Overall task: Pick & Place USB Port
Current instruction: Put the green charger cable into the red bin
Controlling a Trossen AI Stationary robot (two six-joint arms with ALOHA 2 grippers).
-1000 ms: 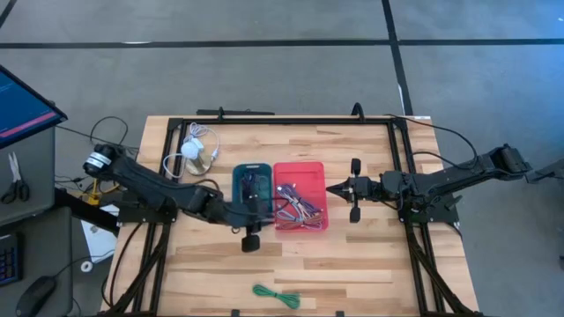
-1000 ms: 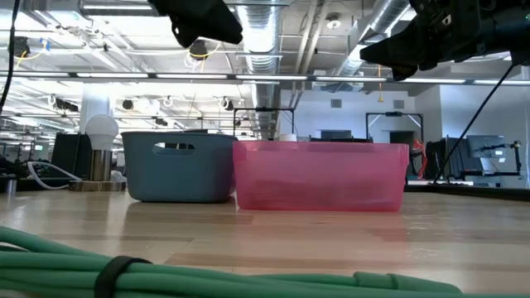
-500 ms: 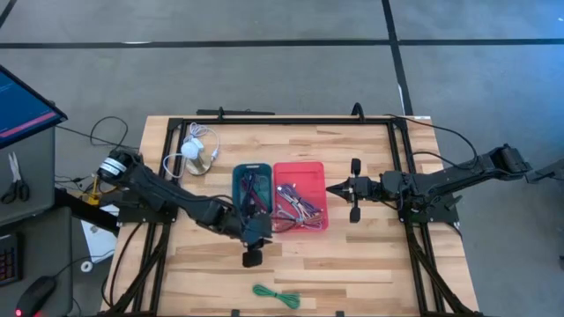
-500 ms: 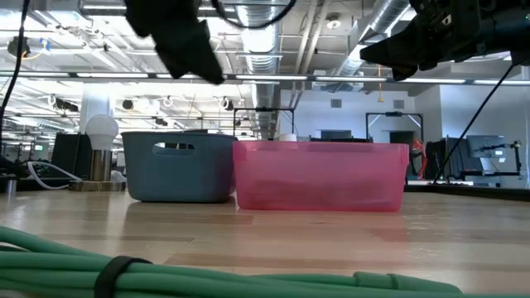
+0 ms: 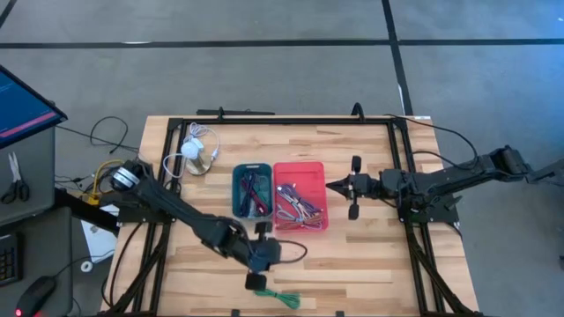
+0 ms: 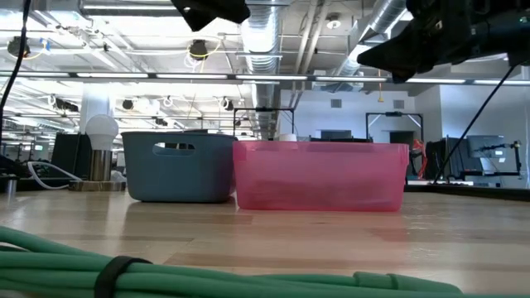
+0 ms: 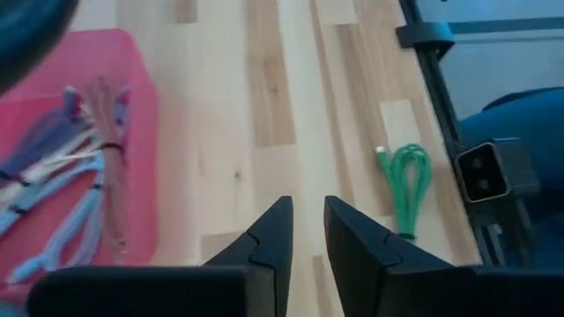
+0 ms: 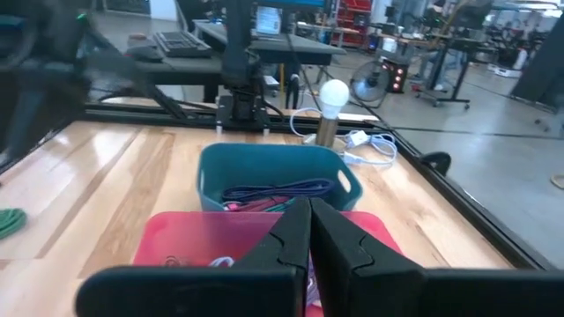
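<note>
A green coiled cable [image 5: 276, 297] lies flat on the wooden table near its near edge; it also shows in the left wrist view [image 7: 405, 183] and fills the low view's foreground [image 6: 166, 277]. My left gripper [image 5: 275, 252] [image 7: 307, 211] hovers over bare wood between the pink bin and that coil, fingers slightly open and empty. The pink bin [image 5: 300, 195] [image 7: 70, 167] holds several bundled cables. The teal bin [image 5: 251, 189] beside it holds a few cables too. My right gripper [image 5: 333, 187] [image 8: 308, 211] waits shut, just right of the pink bin.
A white bulb lamp [image 5: 191, 150] with its cord stands at the table's far left. The black frame rail [image 7: 441, 106] runs along the near edge beside the green coil. Bare wood lies right of the bins and along the near side.
My left gripper has swung from above the teal bin toward the table's near edge, ending close to the green coil, and its wrist has turned about. The bins, the green coil and my right arm have stayed put.
</note>
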